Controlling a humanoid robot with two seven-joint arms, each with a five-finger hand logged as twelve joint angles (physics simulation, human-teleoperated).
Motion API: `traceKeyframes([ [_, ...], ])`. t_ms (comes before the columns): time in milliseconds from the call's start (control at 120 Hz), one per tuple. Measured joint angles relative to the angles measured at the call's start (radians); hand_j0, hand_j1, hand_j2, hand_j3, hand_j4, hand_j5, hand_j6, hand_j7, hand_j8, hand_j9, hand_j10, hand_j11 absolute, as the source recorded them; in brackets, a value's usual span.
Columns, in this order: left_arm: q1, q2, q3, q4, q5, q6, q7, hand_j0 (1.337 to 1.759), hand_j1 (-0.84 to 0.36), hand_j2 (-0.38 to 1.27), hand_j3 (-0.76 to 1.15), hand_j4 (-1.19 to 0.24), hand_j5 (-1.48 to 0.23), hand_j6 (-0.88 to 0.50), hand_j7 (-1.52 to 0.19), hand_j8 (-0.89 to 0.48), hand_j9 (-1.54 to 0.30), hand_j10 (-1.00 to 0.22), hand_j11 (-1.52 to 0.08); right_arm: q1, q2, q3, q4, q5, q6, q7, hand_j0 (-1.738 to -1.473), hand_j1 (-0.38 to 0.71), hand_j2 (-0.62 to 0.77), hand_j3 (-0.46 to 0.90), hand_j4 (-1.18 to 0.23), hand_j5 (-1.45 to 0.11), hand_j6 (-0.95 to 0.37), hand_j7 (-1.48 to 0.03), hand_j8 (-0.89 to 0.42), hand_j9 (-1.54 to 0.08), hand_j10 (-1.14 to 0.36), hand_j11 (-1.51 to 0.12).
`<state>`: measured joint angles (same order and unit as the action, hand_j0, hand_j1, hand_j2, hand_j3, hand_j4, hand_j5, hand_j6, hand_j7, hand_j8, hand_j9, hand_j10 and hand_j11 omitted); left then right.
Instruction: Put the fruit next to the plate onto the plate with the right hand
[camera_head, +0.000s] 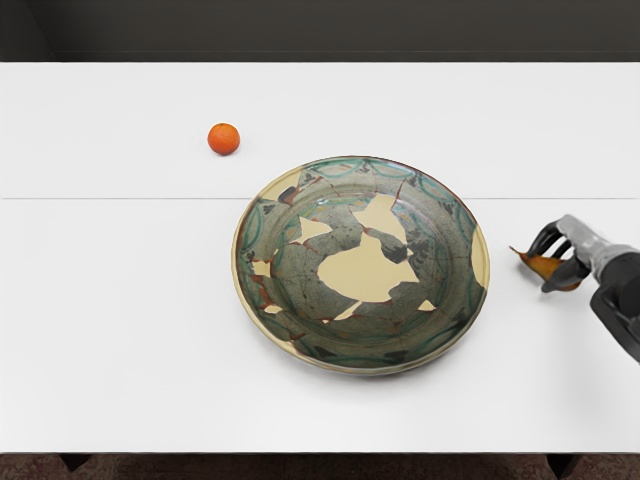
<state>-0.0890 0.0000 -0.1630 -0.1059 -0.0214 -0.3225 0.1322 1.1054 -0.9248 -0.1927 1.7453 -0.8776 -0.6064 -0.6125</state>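
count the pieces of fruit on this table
2. A small round orange fruit lies on the white table, beyond the patterned green-and-cream ceramic plate's upper-left rim. A pointed brownish-orange fruit sits right of the plate, partly hidden in the curled right hand.

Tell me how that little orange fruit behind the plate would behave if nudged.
The orange fruit looks round, so it would probably roll across the flat table. It is small beside the plate, so likely light. It sits apart from the plate, so little would stop it.
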Motion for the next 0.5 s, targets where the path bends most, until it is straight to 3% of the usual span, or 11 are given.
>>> traceKeyframes([
  [500, 0.003, 0.0, -0.002, 0.0, -0.001, -0.001, 0.0, 1.658, 0.35, 0.0, 0.0, 0.0, 0.0, 0.0, 0.0, 0.0, 0.0, 0.0, 0.0, 0.101, -0.01, 0.008, 0.0, 0.039, 0.0, 0.0, -1.655, 0.32, 0.26, 0.0, -0.71, -1.06, -0.37, -0.98, -0.38, -1.0, -0.5, -1.0],
])
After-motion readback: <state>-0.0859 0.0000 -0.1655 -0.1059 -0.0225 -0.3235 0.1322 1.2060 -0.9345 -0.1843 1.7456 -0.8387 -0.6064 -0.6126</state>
